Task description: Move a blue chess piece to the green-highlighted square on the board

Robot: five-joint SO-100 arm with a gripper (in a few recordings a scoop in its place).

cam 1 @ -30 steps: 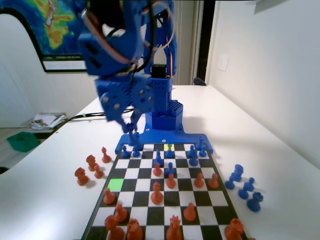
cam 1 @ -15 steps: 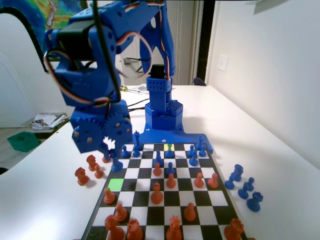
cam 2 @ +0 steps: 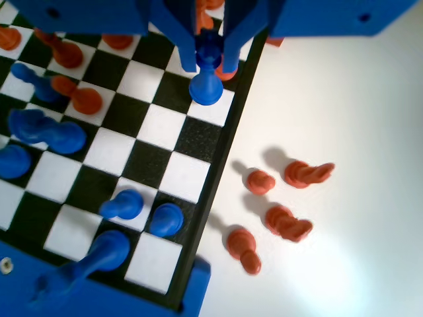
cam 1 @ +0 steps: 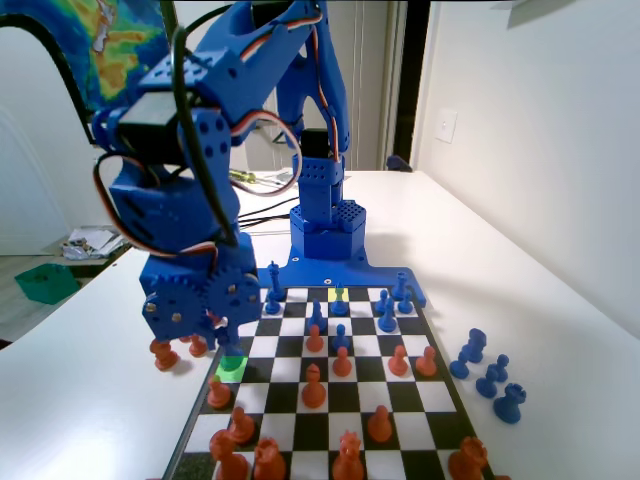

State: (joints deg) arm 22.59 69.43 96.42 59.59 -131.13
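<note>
The pincer [cam 2: 210, 58] grips the small round-headed blue chess piece [cam 2: 206, 86], its flared base hanging below.

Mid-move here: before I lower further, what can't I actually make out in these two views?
- Fixed view: the blue chess piece's head, hidden behind the pincer housing; only the wrist view shows it.
- Fixed view: the far part of the green-highlighted square, covered by the arm.
- Wrist view: whether the piece's base touches the board or hangs above it.
- Wrist view: the square's green colour.
</note>
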